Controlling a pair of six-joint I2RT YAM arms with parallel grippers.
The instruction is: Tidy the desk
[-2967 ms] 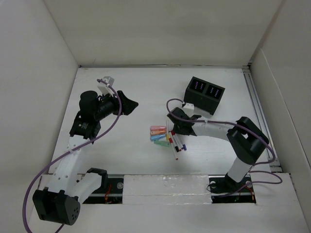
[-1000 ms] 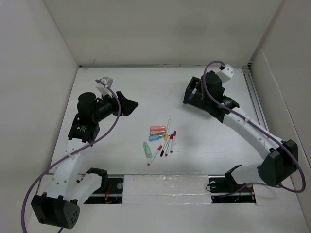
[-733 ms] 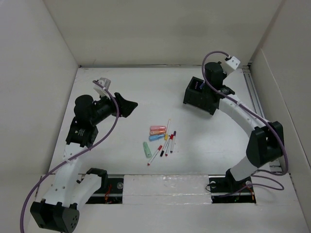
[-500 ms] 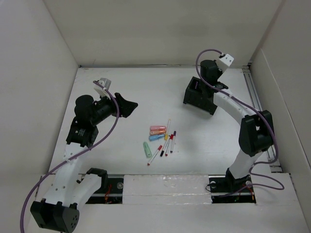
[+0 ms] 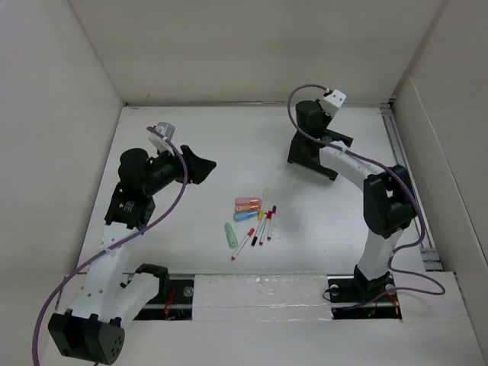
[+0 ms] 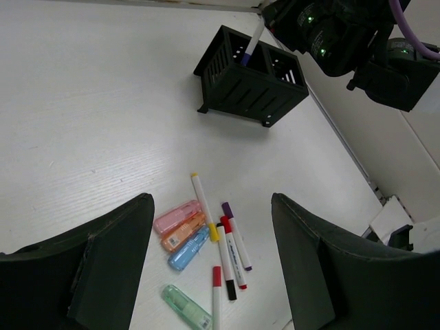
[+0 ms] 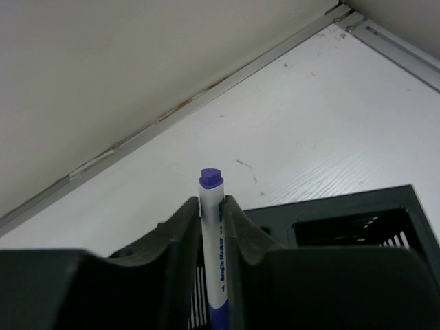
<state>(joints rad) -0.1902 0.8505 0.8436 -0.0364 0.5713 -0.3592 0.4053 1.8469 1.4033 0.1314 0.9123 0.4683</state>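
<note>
desk (image 5: 252,145) white (matte), walls (image 5: 252,46) around | left gripper (image 6: 210,203) spread wide | right gripper (image 7: 210,213) clamps purple pen (image 7: 211,181) at organizer (image 6: 234,86)

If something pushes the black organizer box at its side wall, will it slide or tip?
It probably slides: the organizer box looks wide and low, standing on small feet on the smooth desk. Its slotted walls suggest light plastic, so a high push might tip it.

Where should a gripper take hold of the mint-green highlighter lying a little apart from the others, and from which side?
Mid-body, from straight above: the green highlighter lies flat on the desk, so the jaws can close across its narrow width.
</note>
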